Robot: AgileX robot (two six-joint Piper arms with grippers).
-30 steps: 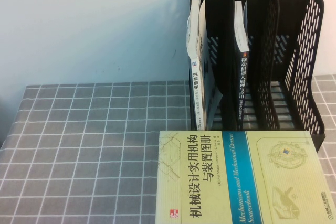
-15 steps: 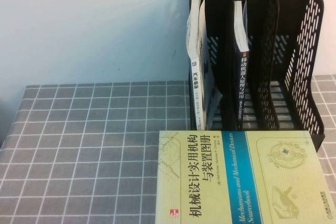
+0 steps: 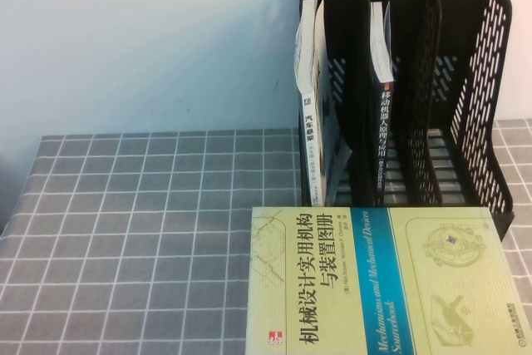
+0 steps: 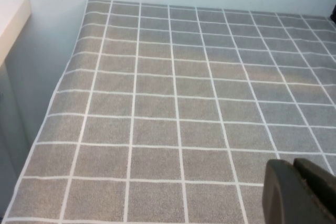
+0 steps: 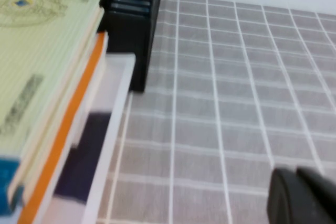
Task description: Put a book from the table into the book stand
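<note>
The book (image 3: pixel 384 135), with a dark spine and white characters, stands upright in the middle slot of the black book stand (image 3: pixel 474 97) at the back right of the table (image 3: pixel 150 230). A thin white-spined book (image 3: pixel 312 122) leans in the left slot. Neither gripper shows in the high view. My left gripper (image 4: pixel 294 163) is shut and empty over bare grid cloth. My right gripper (image 5: pixel 295 171) is shut and empty over cloth, apart from the stand's black base (image 5: pixel 131 51).
A pale yellow-green book (image 3: pixel 382 280) with a blue stripe lies flat in front of the stand, on a stack (image 5: pixel 68 129) with an orange-edged book beneath. The stand's right slot holds nothing. A wall runs behind the table.
</note>
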